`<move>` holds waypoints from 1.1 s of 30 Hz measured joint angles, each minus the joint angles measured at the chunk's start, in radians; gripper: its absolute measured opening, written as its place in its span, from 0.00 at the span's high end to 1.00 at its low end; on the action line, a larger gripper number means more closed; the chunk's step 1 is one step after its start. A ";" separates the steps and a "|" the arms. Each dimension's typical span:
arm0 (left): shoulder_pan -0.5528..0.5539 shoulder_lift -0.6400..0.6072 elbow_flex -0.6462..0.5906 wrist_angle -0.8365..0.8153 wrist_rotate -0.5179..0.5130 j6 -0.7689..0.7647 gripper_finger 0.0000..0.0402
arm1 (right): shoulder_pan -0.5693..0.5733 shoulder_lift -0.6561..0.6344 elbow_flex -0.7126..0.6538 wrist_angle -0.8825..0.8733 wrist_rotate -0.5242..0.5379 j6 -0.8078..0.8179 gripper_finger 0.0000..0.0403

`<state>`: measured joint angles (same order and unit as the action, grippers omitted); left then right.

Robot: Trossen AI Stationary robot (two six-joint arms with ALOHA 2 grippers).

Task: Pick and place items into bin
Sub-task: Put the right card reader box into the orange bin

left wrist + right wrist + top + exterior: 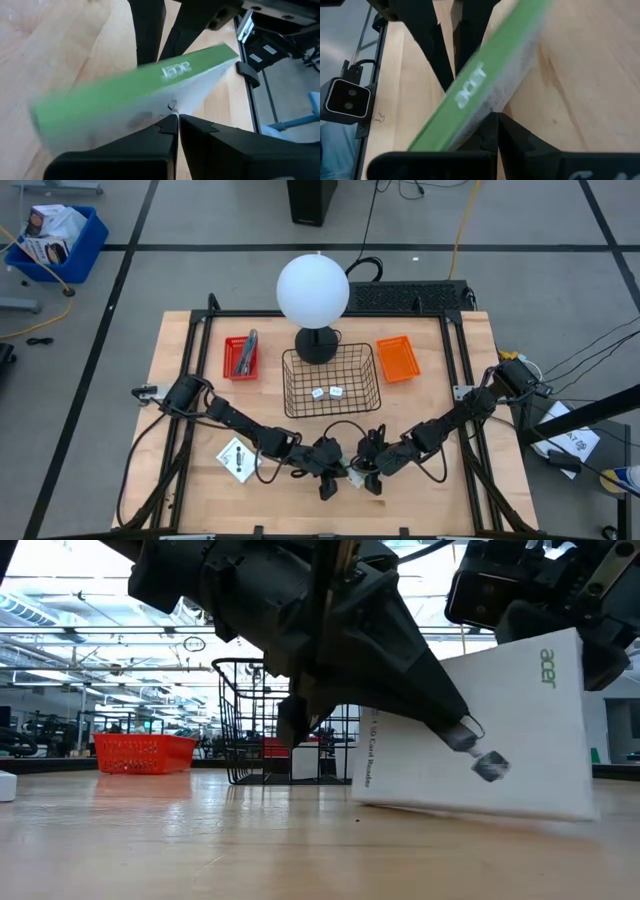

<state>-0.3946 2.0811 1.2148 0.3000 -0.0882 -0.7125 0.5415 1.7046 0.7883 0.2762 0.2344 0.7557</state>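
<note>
- At the near edge of the surface [200, 480], both arms met over a white-and-green box [500, 730], tilted with one lower edge on the wood.
- Left gripper [177, 120] was shut against one broad box face; right gripper [496, 116] was shut against the opposite one.
- Box looked like light, stiff cardboard with smooth, likely slippery faces; thin edges seemed the best hold, and squeezing hard could dent it.
- A white card [236, 458] lay just beside the left arm.
- Farther back stood the wire basket [332, 358] holding two small white cubes [327, 392], flanked by one red bin and one orange bin.
</note>
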 joint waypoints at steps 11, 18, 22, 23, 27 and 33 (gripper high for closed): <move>-0.013 -0.001 0.000 -0.016 0.007 -0.002 0.94 | 0.003 0.000 0.000 0.006 -0.002 -0.001 1.00; -0.013 -0.001 0.000 -0.018 0.007 -0.002 0.94 | 0.003 0.000 0.000 0.005 -0.002 -0.016 1.00; -0.013 -0.001 0.000 -0.019 0.007 0.001 0.94 | 0.003 0.000 0.000 0.004 -0.005 -0.025 1.00; -0.013 -0.001 0.000 -0.019 0.007 0.001 0.94 | 0.003 0.000 0.000 0.004 -0.006 -0.030 1.00; -0.013 -0.001 0.000 -0.019 0.008 0.002 0.94 | 0.001 0.000 0.000 0.004 -0.030 -0.035 1.00; -0.025 -0.001 0.000 -0.027 0.010 0.040 0.94 | 0.001 0.000 0.000 0.003 -0.029 -0.035 1.00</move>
<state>-0.4195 2.0804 1.2148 0.2734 -0.0785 -0.6724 0.5426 1.7042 0.7883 0.2794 0.2050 0.7208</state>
